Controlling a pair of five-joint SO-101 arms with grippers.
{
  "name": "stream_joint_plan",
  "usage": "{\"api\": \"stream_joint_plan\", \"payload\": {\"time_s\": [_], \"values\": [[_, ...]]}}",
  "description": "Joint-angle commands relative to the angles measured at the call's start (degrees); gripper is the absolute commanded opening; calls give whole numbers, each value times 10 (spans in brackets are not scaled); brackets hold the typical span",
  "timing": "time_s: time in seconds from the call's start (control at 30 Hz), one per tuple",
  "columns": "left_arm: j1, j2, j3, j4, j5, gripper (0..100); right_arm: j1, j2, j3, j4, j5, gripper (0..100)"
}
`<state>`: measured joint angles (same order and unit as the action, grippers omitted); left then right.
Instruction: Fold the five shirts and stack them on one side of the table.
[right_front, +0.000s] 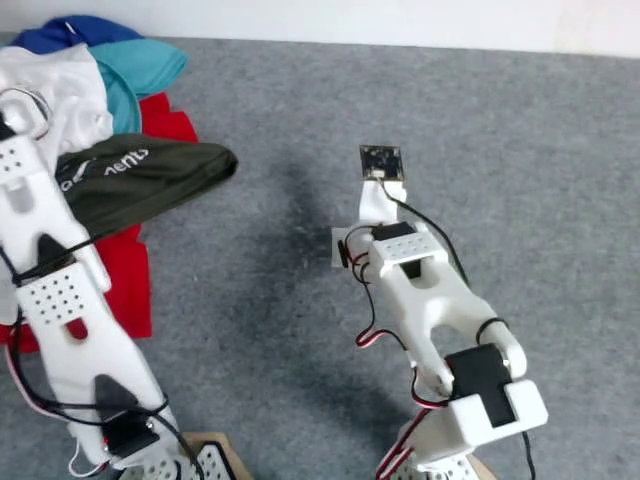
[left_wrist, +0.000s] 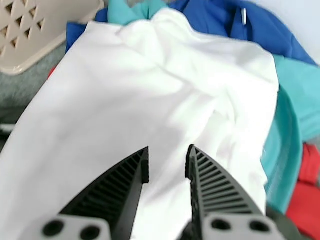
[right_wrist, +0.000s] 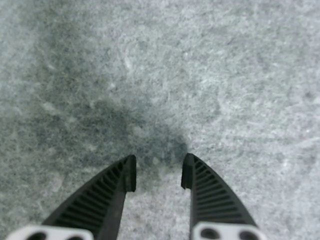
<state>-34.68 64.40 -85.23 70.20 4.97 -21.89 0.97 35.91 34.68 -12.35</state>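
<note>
1. Five shirts, high view: they lie heaped at the far left corner of the grey bench (right_front: 480, 130). They are a white shirt (right_front: 60, 90), a blue shirt (right_front: 70, 35), a teal shirt (right_front: 140, 65), a red shirt (right_front: 130, 270) and a dark green shirt (right_front: 140, 180) lying across the red one. The left arm (right_front: 60, 290) stands over the heap. The right arm (right_front: 430, 300) stands mid-bench, well apart from the shirts.
2. Left wrist view: the left gripper (left_wrist: 167, 162) is released, jaws parted with nothing between them, over the white shirt. Contact cannot be told. A beige basket (left_wrist: 40, 30) sits beside the heap.
3. Right wrist view: the right gripper (right_wrist: 159, 170) is released, jaws parted and holding nothing, over the grey bench surface.
</note>
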Motion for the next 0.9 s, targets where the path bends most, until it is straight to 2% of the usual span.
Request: {"api": "stream_joint_plan", "payload": {"time_s": [0.0, 0.4, 0.47, 0.53, 0.6, 0.87], "values": [[-6, 34, -75, -35, -4, 137, -6, -5, -29, -9, -6, 163], [-1, 104, -92, -47, -3, 135, -6, -4, -26, -9, -6, 163], [2, 104, -92, -45, -2, 98, -6, -4, -25, -10, -6, 163], [9, 102, -94, -45, -2, 16, -6, -4, -25, -10, -6, 163], [18, 91, -103, -42, -2, 18, -6, -4, -24, -10, -6, 163], [95, -46, -101, 94, -1, 7, -6, -3, -15, -9, -6, 163]]}}
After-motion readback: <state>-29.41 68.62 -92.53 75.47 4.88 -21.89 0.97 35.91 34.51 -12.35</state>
